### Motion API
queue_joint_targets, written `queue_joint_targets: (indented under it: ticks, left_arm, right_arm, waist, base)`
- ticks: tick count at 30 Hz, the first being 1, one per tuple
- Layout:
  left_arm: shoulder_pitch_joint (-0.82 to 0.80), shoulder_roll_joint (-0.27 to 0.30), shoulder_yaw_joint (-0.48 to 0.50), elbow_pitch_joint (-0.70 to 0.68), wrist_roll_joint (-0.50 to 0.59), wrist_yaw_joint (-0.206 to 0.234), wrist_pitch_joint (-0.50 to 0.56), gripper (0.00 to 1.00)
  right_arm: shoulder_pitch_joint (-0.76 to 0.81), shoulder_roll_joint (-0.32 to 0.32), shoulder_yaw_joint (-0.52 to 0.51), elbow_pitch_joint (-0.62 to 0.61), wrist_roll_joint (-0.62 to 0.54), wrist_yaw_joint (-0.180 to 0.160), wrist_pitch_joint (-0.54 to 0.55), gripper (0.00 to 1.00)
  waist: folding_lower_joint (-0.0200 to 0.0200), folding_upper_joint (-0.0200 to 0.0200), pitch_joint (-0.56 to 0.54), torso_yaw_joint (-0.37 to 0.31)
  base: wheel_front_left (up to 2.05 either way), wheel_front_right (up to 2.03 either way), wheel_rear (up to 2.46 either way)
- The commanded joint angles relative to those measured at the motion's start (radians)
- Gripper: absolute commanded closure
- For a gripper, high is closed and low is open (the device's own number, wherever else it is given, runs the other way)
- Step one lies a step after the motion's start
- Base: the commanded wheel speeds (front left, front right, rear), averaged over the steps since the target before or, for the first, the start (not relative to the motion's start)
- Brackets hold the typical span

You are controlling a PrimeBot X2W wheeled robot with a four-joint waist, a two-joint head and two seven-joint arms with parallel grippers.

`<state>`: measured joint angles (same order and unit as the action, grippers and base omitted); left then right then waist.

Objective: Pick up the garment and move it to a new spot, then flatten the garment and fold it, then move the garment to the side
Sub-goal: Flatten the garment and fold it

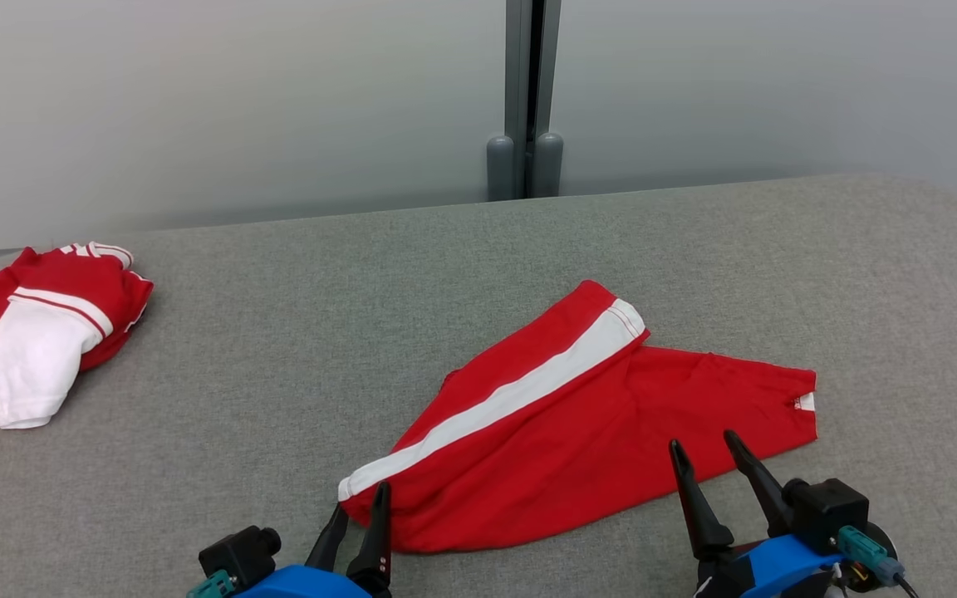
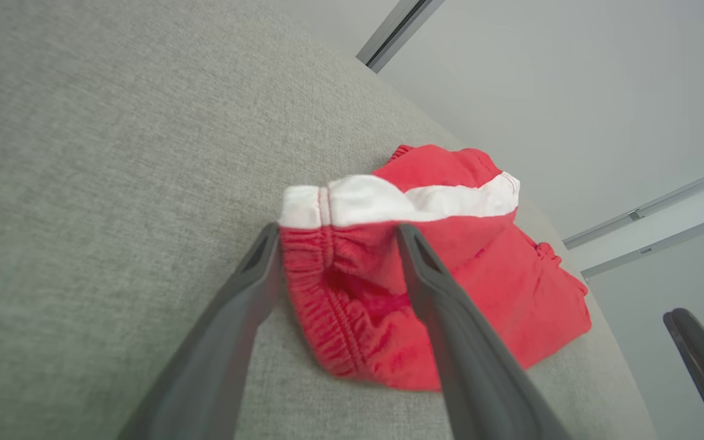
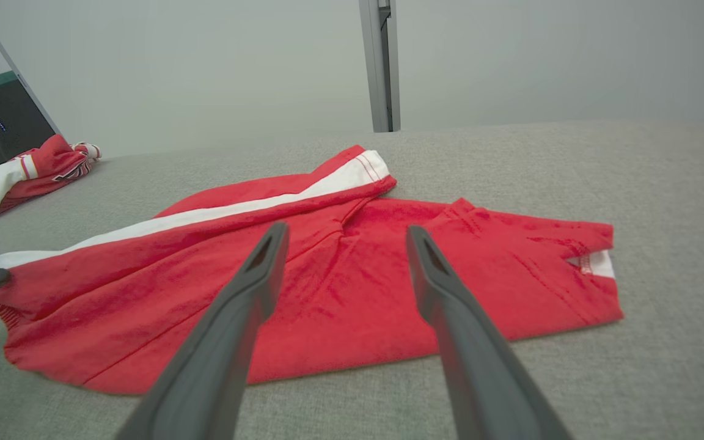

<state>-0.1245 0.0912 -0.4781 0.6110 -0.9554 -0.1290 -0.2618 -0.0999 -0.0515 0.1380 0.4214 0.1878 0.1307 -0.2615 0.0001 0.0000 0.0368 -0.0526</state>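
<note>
Garment [image 1: 578,432], red with a white stripe, lies partly flattened mid-table [image 1: 279,332], judged light, limp and prone to bunching; best held at its gathered waistband corner, flanked by the empty, wide-open left gripper [image 1: 361,498], and its near edge beneath the empty, wide-open right gripper [image 1: 701,440].

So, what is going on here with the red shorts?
A two-armed robot is working on red shorts that lie somewhat creased on a grey table. Both end effectors are open and hold nothing. The left end effector is at the waistband corner, and the right end effector is by the near edge. Another red-and-white garment lies bunched at the far left.
</note>
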Motion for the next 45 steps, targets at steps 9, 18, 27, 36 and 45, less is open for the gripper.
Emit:
queue_joint_targets:
  ticks: [9, 18, 27, 36, 45]
  left_arm:
    - [-0.025, 0.065, -0.096, -0.12, -0.123, -0.003, -0.005, 0.0]
    - [-0.016, 0.11, -0.172, -0.155, -0.156, -0.003, -0.005, 0.0]
    - [-0.044, 0.135, -0.208, -0.177, -0.194, -0.003, -0.005, 0.24]
    - [-0.03, 0.117, -0.191, -0.201, -0.159, -0.003, -0.005, 1.0]
    - [-0.028, 0.104, -0.169, -0.231, -0.08, -0.003, -0.005, 1.0]
  right_arm:
    - [-0.019, -0.012, 0.013, -0.002, 0.015, 0.0, -0.005, 0.0]
    - [-0.025, -0.012, 0.022, 0.003, 0.025, 0.0, -0.005, 0.0]
    - [-0.033, -0.012, 0.038, 0.009, 0.034, 0.0, -0.005, 0.0]
    - [-0.037, -0.026, 0.045, 0.014, 0.046, 0.0, -0.005, 0.0]
    - [-0.181, -0.07, 0.013, 0.105, 0.11, 0.0, 0.007, 0.0]
  waist:
    - [-0.0001, 0.0, 0.024, -0.003]
    - [-0.0001, 0.0, 0.025, 0.011]
    - [-0.0001, 0.0, 0.026, 0.022]
    - [-0.0001, 0.0, 0.027, 0.031]
    - [-0.0001, 0.0, 0.056, 0.095]
  base:
    - [0.0, 0.0, 0.0]
    - [0.0, 0.0, 0.0]
    - [0.0, 0.0, 0.0]
    - [0.0, 0.0, 0.0]
    - [0.0, 0.0, 0.0]
